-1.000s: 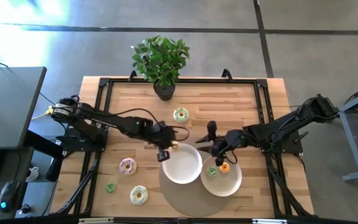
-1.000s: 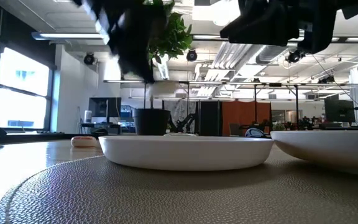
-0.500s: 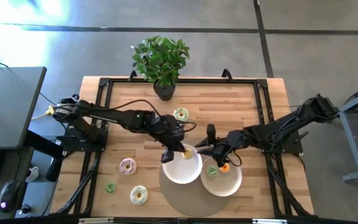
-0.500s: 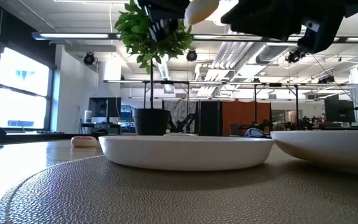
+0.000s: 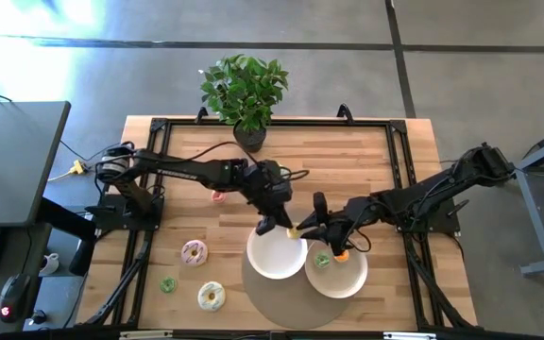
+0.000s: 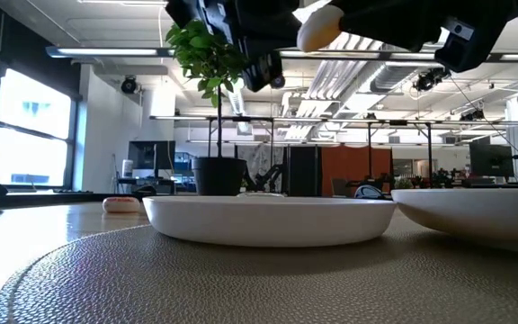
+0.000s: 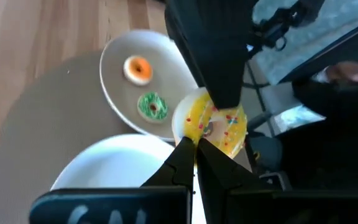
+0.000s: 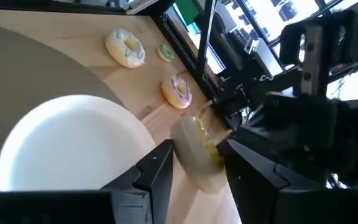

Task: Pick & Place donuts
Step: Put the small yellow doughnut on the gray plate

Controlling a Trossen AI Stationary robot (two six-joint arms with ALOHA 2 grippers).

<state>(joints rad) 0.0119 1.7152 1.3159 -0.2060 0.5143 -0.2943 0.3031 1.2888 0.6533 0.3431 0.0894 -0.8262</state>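
1. I am holding my left gripper (image 5: 292, 230) over the far rim of the left plate (image 5: 274, 262), closed on a yellow donut (image 7: 216, 121), and my right gripper (image 5: 308, 224) is crowding in just beside it.
2. The right plate (image 5: 346, 279) is touching the left one, and a green donut (image 5: 322, 260) and an orange donut (image 5: 341, 253) are taking up its far part.
3. The plant pot (image 5: 249, 138) is blocking the table's far edge.
4. Bare wood is lying open between them.
5. Three donuts, pink (image 5: 194, 252), green (image 5: 167, 283) and white (image 5: 212, 296), are cluttering the near-left table.
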